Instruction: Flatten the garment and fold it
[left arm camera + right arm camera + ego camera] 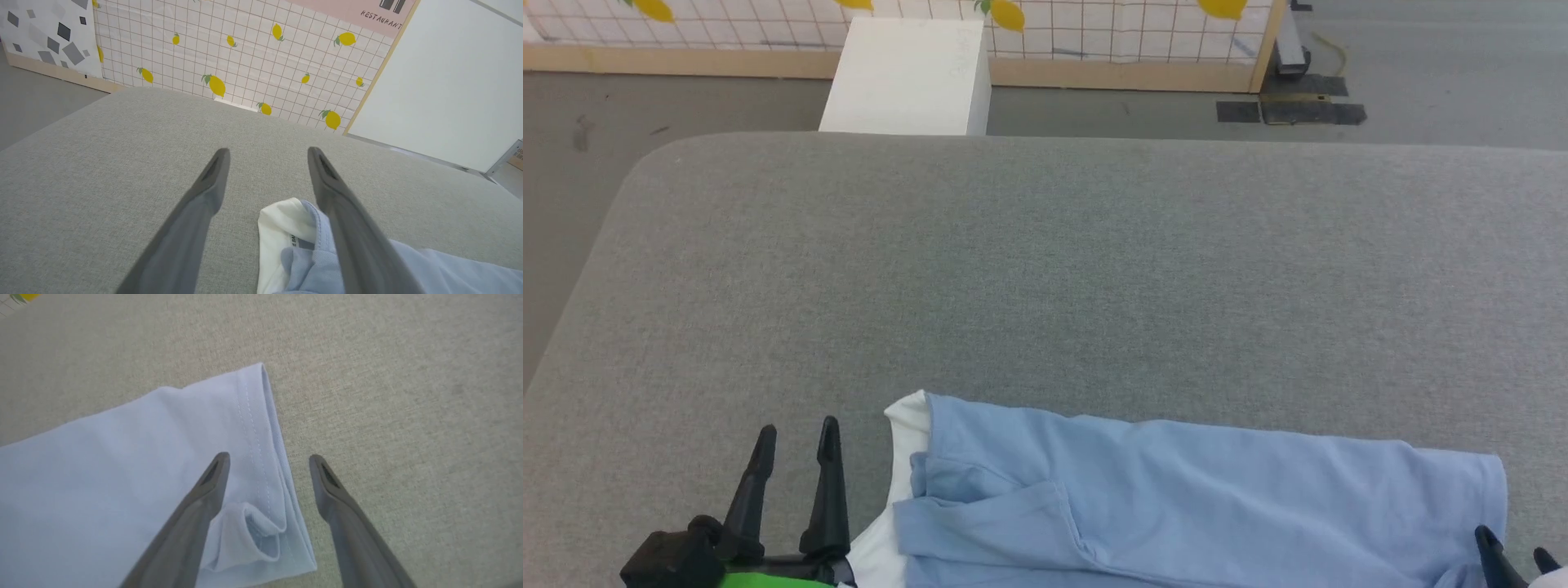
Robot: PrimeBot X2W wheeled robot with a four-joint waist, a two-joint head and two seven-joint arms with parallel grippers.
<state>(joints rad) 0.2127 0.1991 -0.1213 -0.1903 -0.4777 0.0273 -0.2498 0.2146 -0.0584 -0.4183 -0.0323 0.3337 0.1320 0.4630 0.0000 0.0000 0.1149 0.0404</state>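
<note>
Light blue cotton: the garment (pixel 1176 498) lies lengthwise along the near edge of the grey padded surface (pixel 1045 286), running from your left to your right. At its left end a white inner layer shows beyond the blue, and a loose blue flap is folded over just beside it. In the right wrist view the garment (pixel 122 457) ends in a double-stitched hem, with a small rolled tuck of cloth near the hem's lower corner. In the left wrist view the garment (pixel 282 228) shows its white edge and a small label whose print is too small to read.

Your left gripper (pixel 798 426) sits just left of the white end, its fingers spread moderately with nothing between them. Seen from its wrist, the left gripper (pixel 268 150) has one finger crossing in front of the garment's edge; it is clear of the cloth, not touching, though you cannot tell how high it is held.

Your right gripper (pixel 1512 543) shows only its tips at the lower right corner. From its wrist, the right gripper (pixel 268 456) is spread about as far and straddles the hem: one finger over cloth, the other over bare surface, holding nothing.

A white box (pixel 907 77) stands beyond the far edge.
</note>
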